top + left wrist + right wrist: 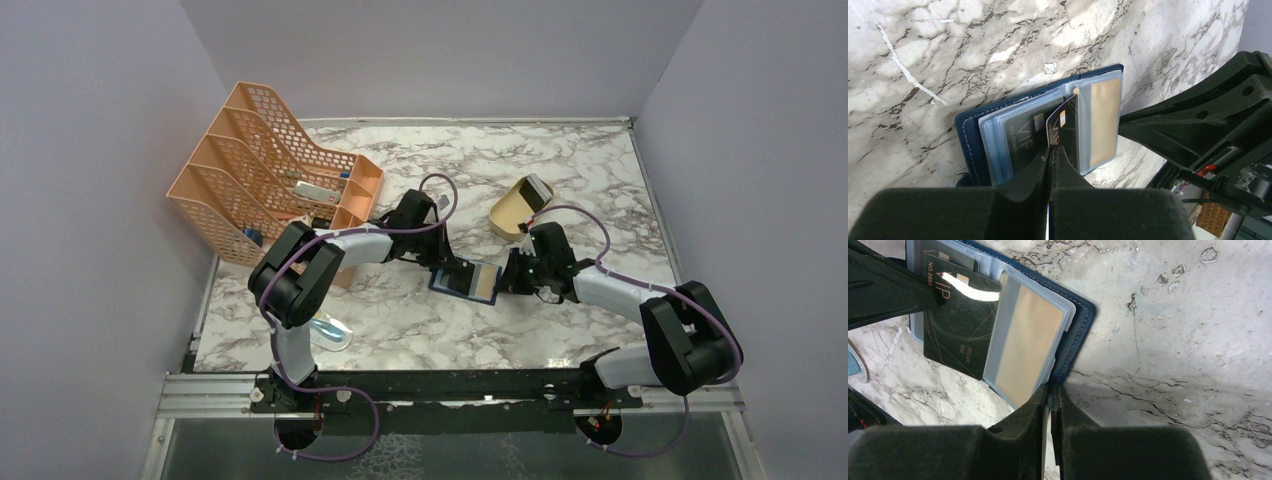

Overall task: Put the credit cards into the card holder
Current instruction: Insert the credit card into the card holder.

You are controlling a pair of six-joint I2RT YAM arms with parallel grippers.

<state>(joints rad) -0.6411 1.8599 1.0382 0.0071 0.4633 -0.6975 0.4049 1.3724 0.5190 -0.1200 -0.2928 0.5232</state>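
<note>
Left gripper: pinched shut on dark VIP card, over card holder.
Right gripper: seemingly clamps holder's edge.
Risk: card jams or buckles if holder slips.

The card holder lies open mid-table, the left gripper at its left edge and the right gripper at its right. A loose card lies across its sleeves. The file rack stands behind-left, the tray behind-right, and a packet front-left
</note>
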